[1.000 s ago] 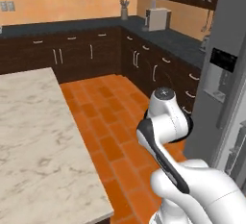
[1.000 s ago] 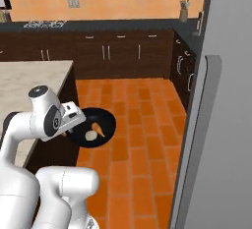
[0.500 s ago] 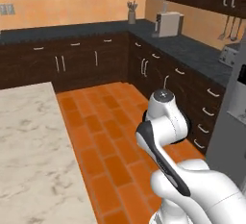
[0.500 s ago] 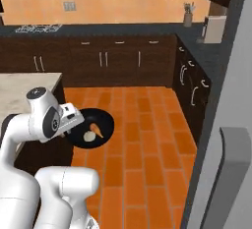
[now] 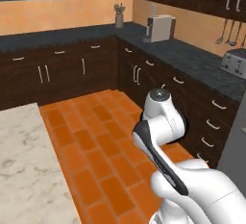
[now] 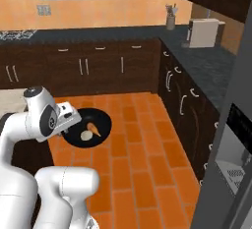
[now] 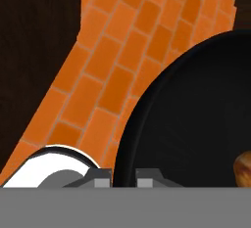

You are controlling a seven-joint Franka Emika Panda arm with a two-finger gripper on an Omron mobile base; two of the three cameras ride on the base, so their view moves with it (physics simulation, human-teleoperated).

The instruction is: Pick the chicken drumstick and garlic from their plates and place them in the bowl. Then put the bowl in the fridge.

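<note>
My gripper (image 6: 73,125) is shut on the left rim of the glossy black bowl (image 6: 101,120), which hangs level above the orange tiled floor. Inside the bowl lie the orange-brown chicken drumstick (image 6: 93,129) and, just beside it, the off-white garlic (image 6: 86,135). In the hand view the bowl (image 7: 176,124) looms on the right, its rim pinched between my fingertips (image 7: 102,177), and a brown bit of the drumstick (image 7: 243,168) peeks in at the right edge. The grey fridge (image 6: 216,193) with its black dispenser panel rises at the right; its edge (image 5: 235,155) also stands at the lower right of the left base view.
Dark cabinets under a black counter wrap the far wall and right side, carrying a coffee machine (image 6: 204,31) and a toaster (image 5: 235,62). The marble island (image 5: 24,170) lies to the left. Open tiled floor (image 5: 96,136) stretches between them.
The whole picture has shifted left in both base views, so the base has moved and turned. The bowl stays held in the same place relative to the arm, both foods still inside.
</note>
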